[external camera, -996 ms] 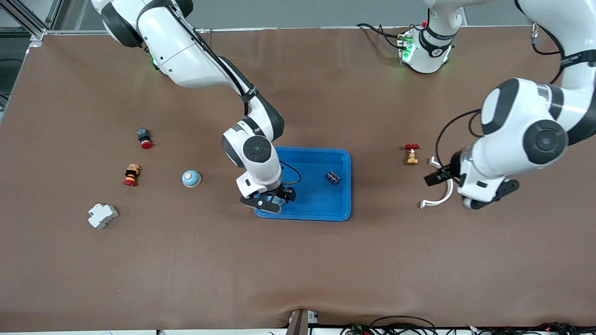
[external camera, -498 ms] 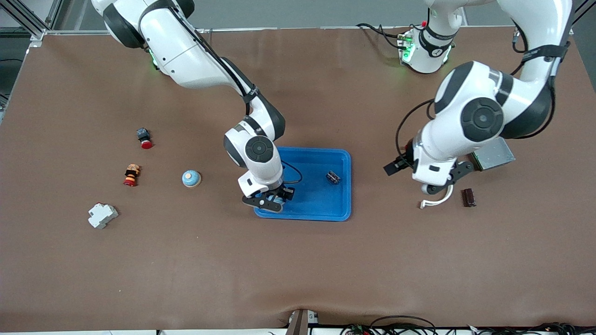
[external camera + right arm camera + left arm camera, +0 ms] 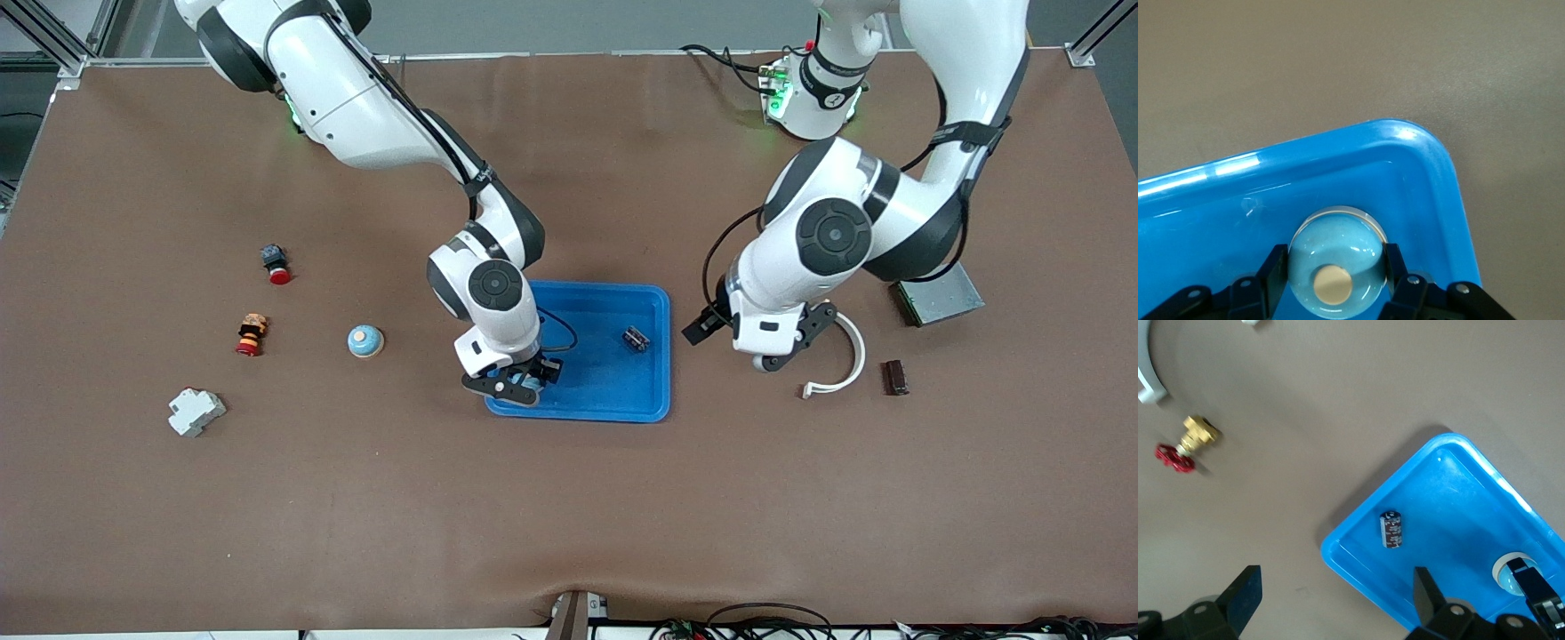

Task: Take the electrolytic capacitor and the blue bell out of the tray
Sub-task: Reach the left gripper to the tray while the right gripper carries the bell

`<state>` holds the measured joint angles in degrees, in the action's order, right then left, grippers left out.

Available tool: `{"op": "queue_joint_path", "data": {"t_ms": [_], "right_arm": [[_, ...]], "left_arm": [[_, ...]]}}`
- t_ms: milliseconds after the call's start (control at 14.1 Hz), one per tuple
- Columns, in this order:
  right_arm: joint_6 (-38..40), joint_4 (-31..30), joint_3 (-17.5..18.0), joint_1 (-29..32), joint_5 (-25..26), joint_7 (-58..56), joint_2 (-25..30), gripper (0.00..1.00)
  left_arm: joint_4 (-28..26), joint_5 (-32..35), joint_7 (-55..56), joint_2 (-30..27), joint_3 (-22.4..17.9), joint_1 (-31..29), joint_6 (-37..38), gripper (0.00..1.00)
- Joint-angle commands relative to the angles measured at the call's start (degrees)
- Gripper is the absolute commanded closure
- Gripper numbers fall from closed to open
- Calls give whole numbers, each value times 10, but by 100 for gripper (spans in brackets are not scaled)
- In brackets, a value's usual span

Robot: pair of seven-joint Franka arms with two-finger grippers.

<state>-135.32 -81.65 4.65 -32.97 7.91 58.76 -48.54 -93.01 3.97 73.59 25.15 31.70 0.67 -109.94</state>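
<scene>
Since the left arm has swung in from its end of the table, our front view puts the left gripper [image 3: 711, 325] just beside the tray [image 3: 653, 307], while the right gripper [image 3: 520, 380] has clamped the blue bell [image 3: 530, 382] in the tray's corner: one removal begun. Left wrist view: fingers spread, one electrolytic capacitor [image 3: 1391, 529] in the tray, one valve [image 3: 1188, 442] outside. Right wrist view: fingers [image 3: 1275, 267] pinching one bell.

Bright blue tray [image 3: 613, 404], pale blue cream-buttoned bell [image 3: 1335, 261]
</scene>
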Motion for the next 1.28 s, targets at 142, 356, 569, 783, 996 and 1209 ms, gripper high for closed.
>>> {"op": "queue_joint_path", "data": {"t_ms": [142,356,569,783,996,1209], "right_arm": [[132,43,5,-2,-7,15,18,100],[174,63,8,6,-21,1,34,100],[189,62,5,46,-76,-103,57,100],[219,59,4,91,-76,-216,72,100],[226,29,0,127,-70,-310,99,100],[211,-12,0,164,-69,-393,124,100]], "left_arm": [[3,23,118,42,-3,26,-52,0],[5,72,184,72,-3,40,-67,0],[44,76,243,103,-3,51,-77,0],[57,76,249,123,-3,53,-84,0],[60,76,260,135,-6,67,-107,0],[59,96,287,146,-7,80,-119,0]]}}
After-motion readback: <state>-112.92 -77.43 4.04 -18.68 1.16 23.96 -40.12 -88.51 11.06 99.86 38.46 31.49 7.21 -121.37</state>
